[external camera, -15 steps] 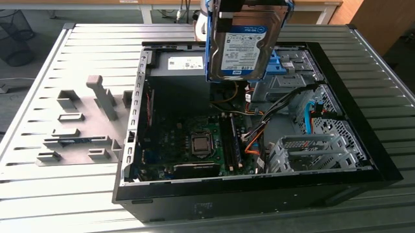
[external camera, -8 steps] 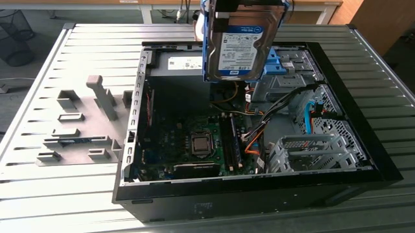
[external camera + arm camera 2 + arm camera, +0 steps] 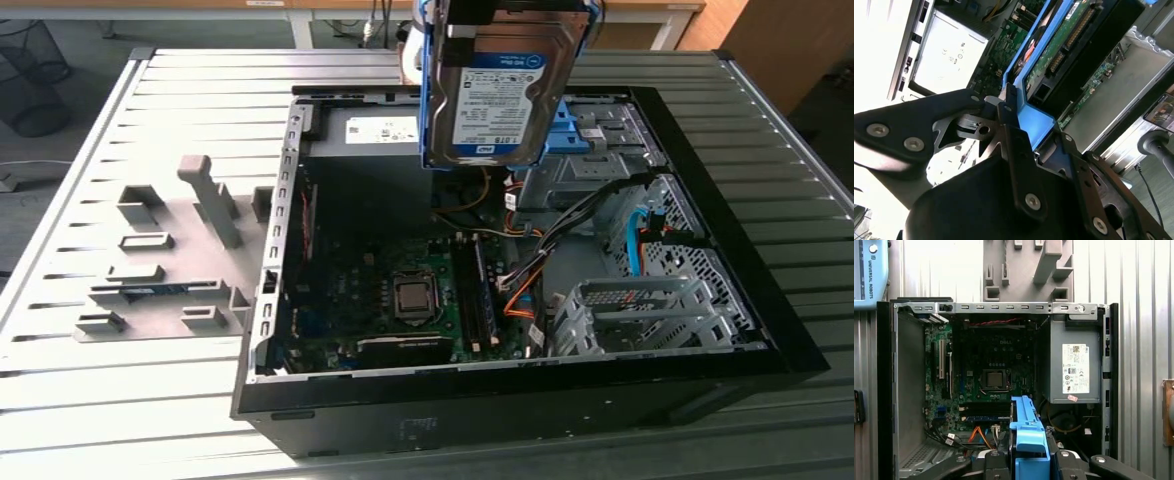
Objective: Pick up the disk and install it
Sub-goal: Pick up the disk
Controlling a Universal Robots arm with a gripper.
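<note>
While aloft, disk [image 3: 497, 95] upright (lengthwise vertical)

Case [image 3: 534, 395], fixture [image 3: 158, 300] on slatted table [image 3: 147, 400]

the disk [image 3: 497, 95] hangs upright over the far end of the open computer case [image 3: 534, 405], label toward the camera, clamped at its top edge by the gripper [image 3: 514, 18]. inside the case are a green circuit board [image 3: 387, 300], a silver power box [image 3: 367, 128] against the far wall and a gray metal cage [image 3: 641, 315] in the near corner. a gray holder block [image 3: 174, 270] sits just outside the case on the exterior view's left, on the same slatted table [image 3: 134, 400].
</note>
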